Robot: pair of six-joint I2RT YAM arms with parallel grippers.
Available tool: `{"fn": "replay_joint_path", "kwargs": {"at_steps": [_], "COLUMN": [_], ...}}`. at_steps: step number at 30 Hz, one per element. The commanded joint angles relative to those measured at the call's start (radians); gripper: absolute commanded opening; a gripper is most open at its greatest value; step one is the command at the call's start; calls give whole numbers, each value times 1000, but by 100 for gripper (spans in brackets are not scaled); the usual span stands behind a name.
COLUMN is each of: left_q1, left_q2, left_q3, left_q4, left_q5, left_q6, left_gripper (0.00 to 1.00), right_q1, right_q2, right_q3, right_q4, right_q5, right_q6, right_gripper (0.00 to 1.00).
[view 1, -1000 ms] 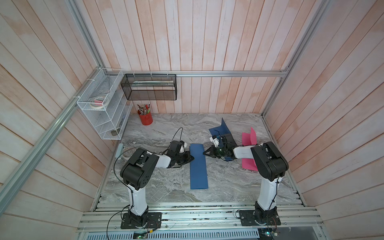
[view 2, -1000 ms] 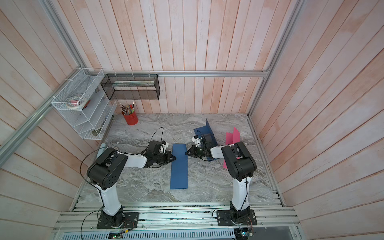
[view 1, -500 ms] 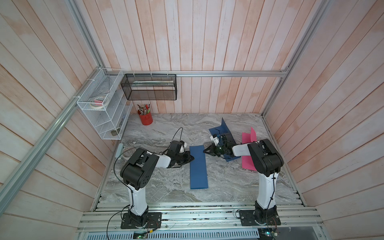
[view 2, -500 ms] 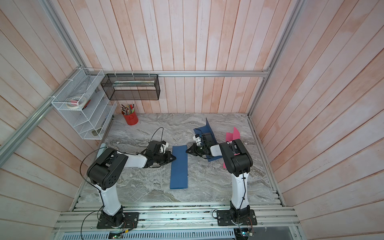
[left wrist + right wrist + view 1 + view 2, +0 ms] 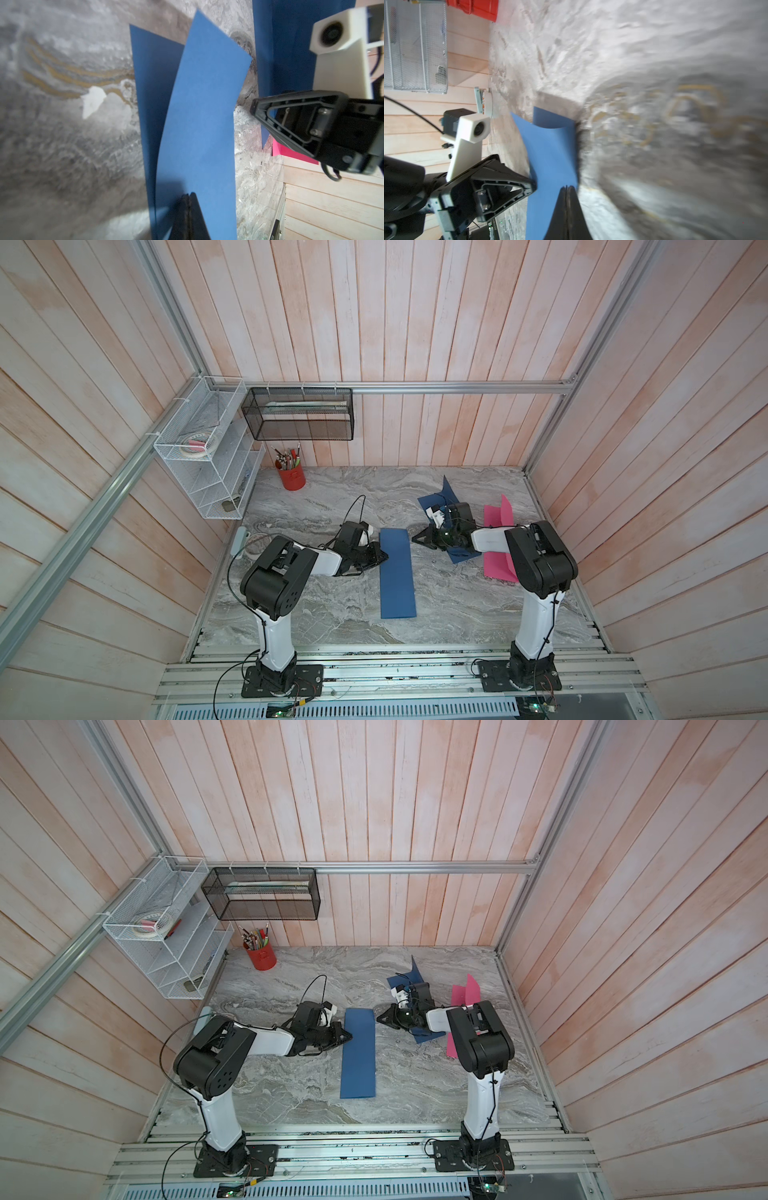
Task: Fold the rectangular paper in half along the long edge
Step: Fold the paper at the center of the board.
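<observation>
The rectangular paper is blue and lies as a long narrow strip in the middle of the marble table, doubled over. In the left wrist view its upper layer bows up off the lower one. My left gripper is shut, its tip resting on the strip's left edge near the far end. My right gripper is shut too, its tip at the paper's far right edge. Neither holds anything between its jaws.
Another blue sheet and a pink sheet, both partly folded up, lie under and behind the right arm. A red pencil cup stands at the back left, beside a white wire rack and a black mesh basket on the walls.
My right gripper has moved only a little, by the strip's far right edge. The left gripper and the strip have stayed put.
</observation>
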Motion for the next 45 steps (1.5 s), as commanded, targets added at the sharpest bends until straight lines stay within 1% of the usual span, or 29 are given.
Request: {"fn": "replay_joint_path", "kwargs": {"at_steps": [1,9,13,18,22,24,27,30,34,39,45], "left_q1": [6,5,5,5,5,6,6,5,5,3,3], "left_q2": [49,51,50,45,46,49,54,58,57,46,48], "left_q3": [-55,-54,-55,-58,-60,-59,-60,-60,-63,-78,-83], "left_q4": [-193,-189,-190,-196,-200,-202,-199,-199,-200,-196,-191], "left_q5": [-51,-46,-45,-49,-51,-52,-52,-51,-49,-49,-48], "left_q6": [8,4,5,7,10,10,10,8,6,1,-1], "left_gripper": [0,0,0,0,0,0,0,0,0,0,0], "right_q1": [29,31,16,-40,-103,-119,-98,-48,-3,6,-8], "right_q2": [2,126,173,157,108,88,57,34,45,87,166], "right_q3": [44,119,126,44,-23,-27,-15,15,56,60,82], "right_q4": [12,19,1,13,3,-19,-25,-17,43,146,118], "right_q5": [-18,-12,-3,27,34,31,4,-5,-25,-70,-64], "right_q6": [23,33,15,10,-20,-39,-39,-25,31,100,77], "right_gripper": [0,0,0,0,0,0,0,0,0,0,0]}}
